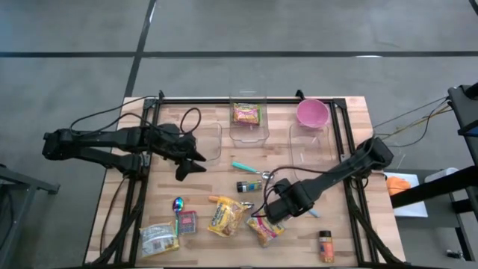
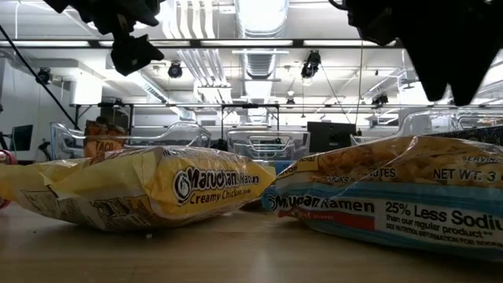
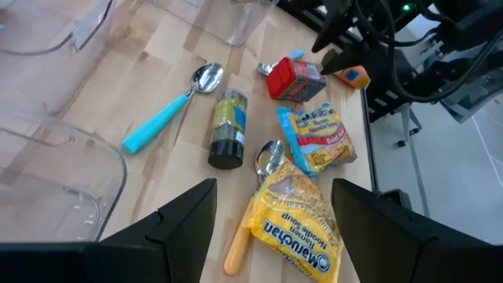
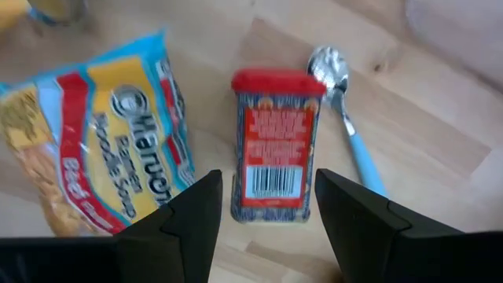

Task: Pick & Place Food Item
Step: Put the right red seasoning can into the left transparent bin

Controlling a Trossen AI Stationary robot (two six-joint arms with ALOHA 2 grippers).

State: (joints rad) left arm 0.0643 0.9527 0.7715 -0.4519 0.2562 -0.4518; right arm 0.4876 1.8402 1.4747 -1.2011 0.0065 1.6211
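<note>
The right gripper (image 4: 267,228) hangs low over the table w/ its two dark fingers apart and nothing between them; a small red-capped tin (image 4: 275,145) lies flat just ahead of the tips, centred on the gap, barcode side up. In the high view the right gripper (image 1: 278,207) hides the tin. Beside the tin, to one side of the claw, lies a blue-edged ramen packet (image 4: 94,134); on the other side, a blue-handled spoon (image 4: 339,110), its bowl near the tin's cap. The tin is probably the pick target. It looks rigid and light, w/ smooth printed sides that may slip, so a firm squeeze across its narrow width, mid-body below the cap, seems best; the fingers already straddle that width approx. The ramen packet is soft, crinkly and would crush. The left gripper (image 1: 187,161) waits well apart over the table's left half, fingers also apart and empty. A clear bin (image 1: 248,127) at the far edge already holds one packet.
</note>
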